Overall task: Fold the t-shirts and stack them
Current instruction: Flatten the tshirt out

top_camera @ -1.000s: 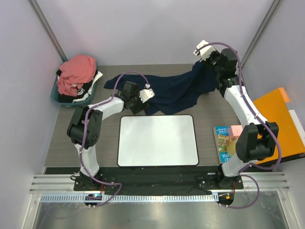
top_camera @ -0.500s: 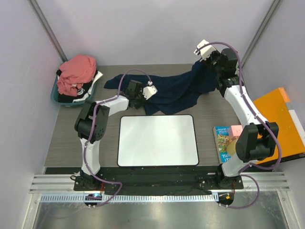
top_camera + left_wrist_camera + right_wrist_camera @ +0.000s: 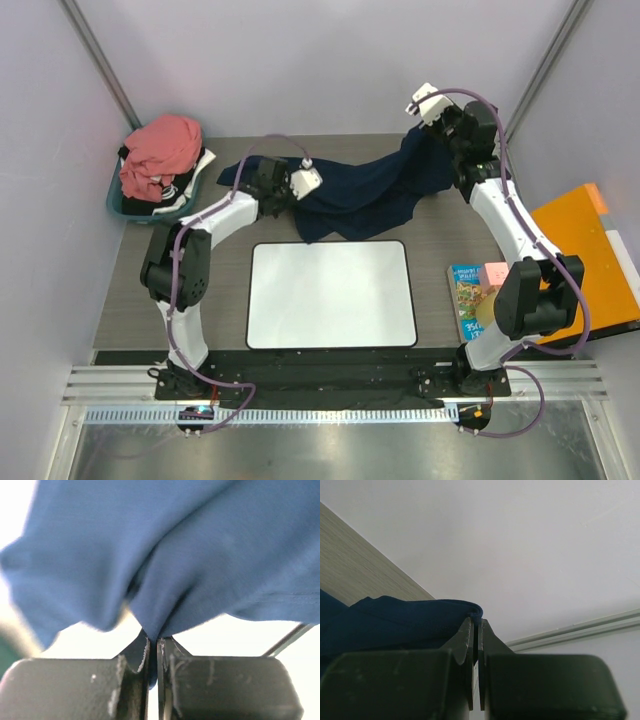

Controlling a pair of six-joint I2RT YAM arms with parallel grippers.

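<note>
Left gripper (image 3: 152, 641) and right gripper (image 3: 479, 624) each pinch closed on the one navy t-shirt (image 3: 370, 190) stretched along the counter's far edge, while one salmon-pink t-shirt (image 3: 160, 148) tops the clothes heaped in the single teal basket (image 3: 118, 203) at the far left corner.

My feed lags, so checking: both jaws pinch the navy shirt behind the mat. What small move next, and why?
Probably lift the left gripper, shut like the right gripper on the navy t-shirt, up and away from the white mat: the shirt sags bunched beyond the mat's far edge.
</note>
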